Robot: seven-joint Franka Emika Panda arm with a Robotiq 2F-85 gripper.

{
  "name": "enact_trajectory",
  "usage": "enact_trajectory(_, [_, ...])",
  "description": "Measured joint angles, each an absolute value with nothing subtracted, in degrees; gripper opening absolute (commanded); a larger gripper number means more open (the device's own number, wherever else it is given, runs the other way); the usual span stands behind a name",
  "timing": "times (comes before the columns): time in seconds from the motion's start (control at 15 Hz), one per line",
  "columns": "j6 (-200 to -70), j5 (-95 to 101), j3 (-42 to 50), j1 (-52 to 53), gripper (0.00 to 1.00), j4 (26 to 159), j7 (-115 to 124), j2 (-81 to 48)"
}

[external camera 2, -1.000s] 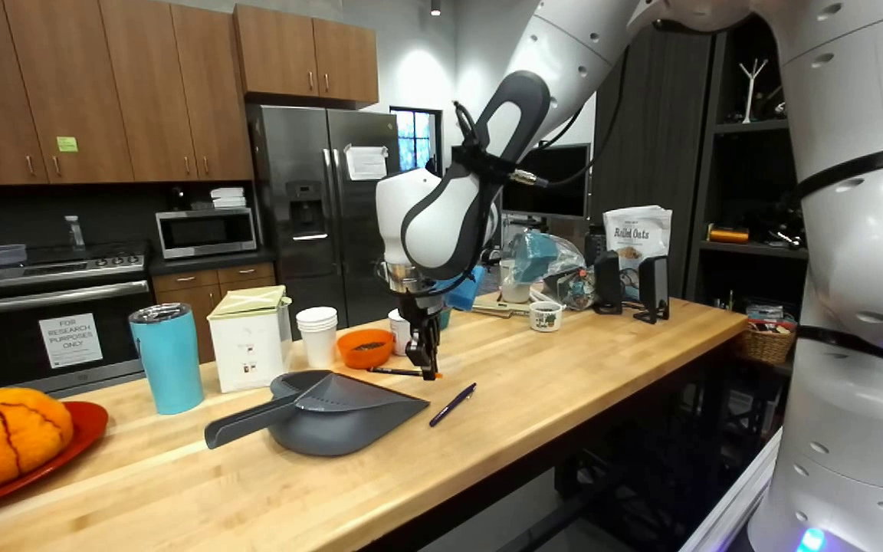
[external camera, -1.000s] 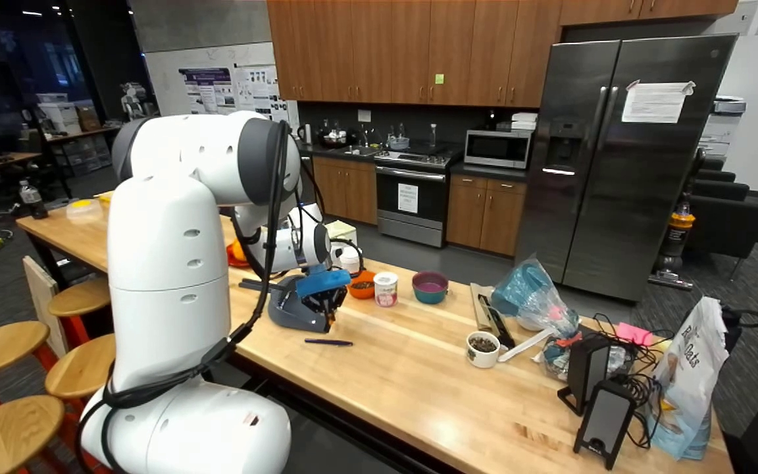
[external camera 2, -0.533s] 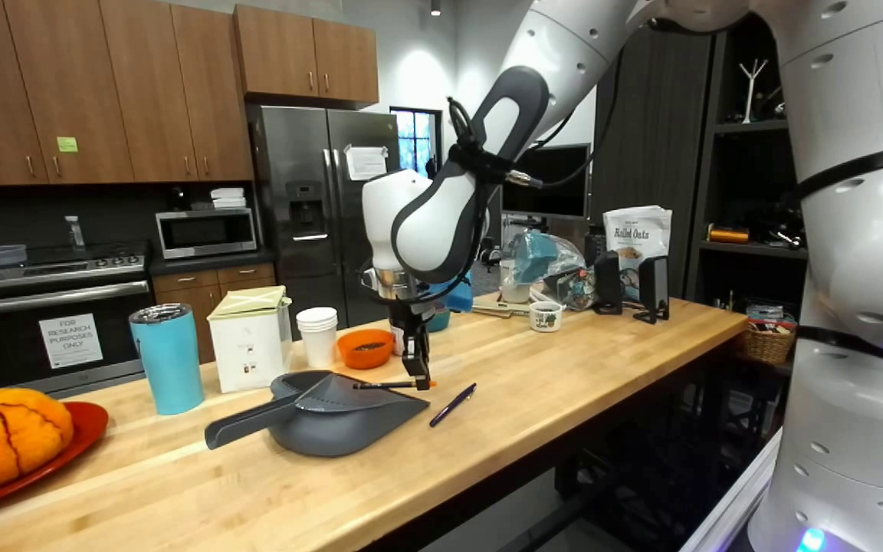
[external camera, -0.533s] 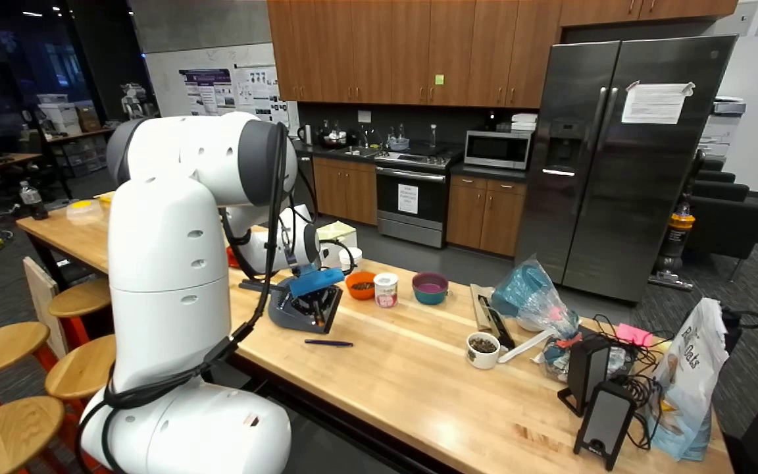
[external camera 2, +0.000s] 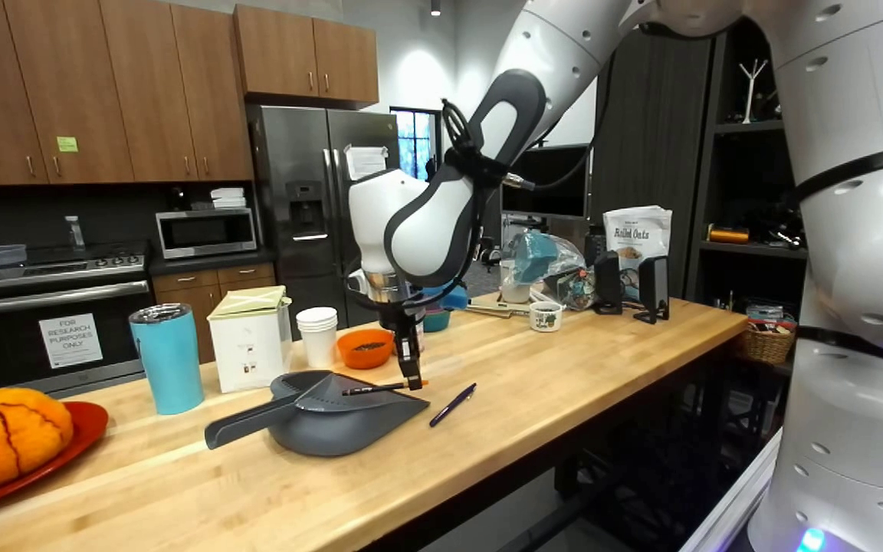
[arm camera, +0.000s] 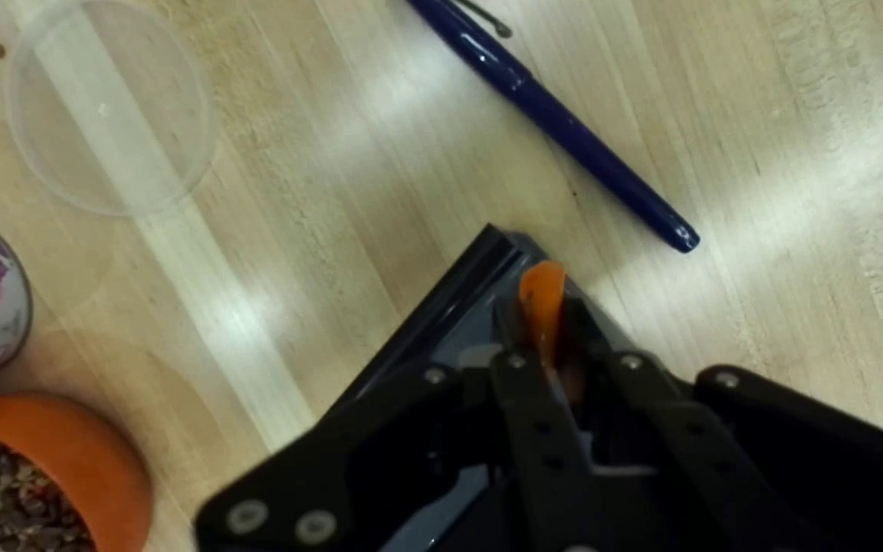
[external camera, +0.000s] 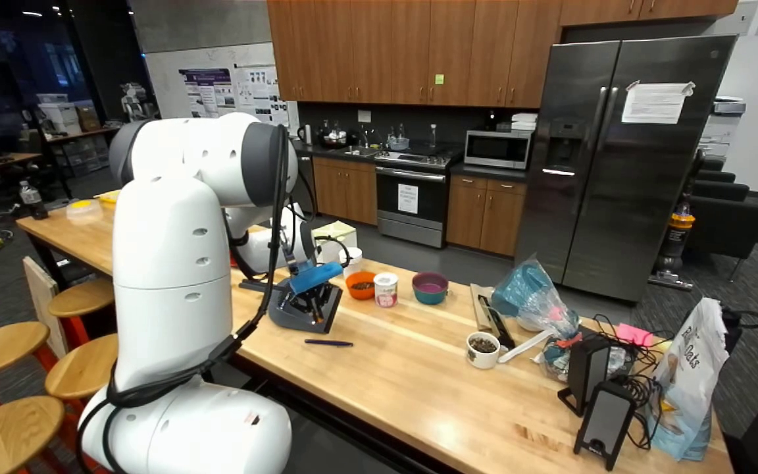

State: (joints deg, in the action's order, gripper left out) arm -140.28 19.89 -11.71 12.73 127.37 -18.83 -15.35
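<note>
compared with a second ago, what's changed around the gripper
The gripper has shifted left in both exterior views, carrying the orange-tipped black stick over the mouth of the dustpan. The stick was already in its grip; nothing was newly taken hold of or let go. The dustpan, blue pen and orange bowl stayed put.

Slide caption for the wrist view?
Gripper pinching an orange-tipped item over a dustpan, with a blue pen and orange bowl nearby.

The dustpan [external camera 2: 342,425] obstructs beneath the gripper [external camera 2: 415,383]; room lies between blue pen [external camera: 328,342] and white cup [external camera: 483,359]
</note>
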Motion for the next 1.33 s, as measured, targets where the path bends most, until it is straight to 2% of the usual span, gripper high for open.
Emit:
enact_trajectory(0.53, [-139.8, 22.5, -12.2, 15.8, 0.04, 121.0, -18.9, -20.1])
enact_trajectory(0.6, [-139.6, 22.5, -12.2, 16.1, 0.39, 120.0, -18.9, -20.9])
enact_trajectory(0.73, [-138.8, 22.5, -12.2, 16.4, 0.44, 118.5, -18.9, -22.1])
enact_trajectory(1.2, [-136.5, 22.5, -11.8, 16.4, 0.90, 116.0, -18.8, -24.4])
enact_trajectory(1.33, [-136.4, 22.5, -11.5, 16.4, 1.00, 116.0, -18.7, -24.4])
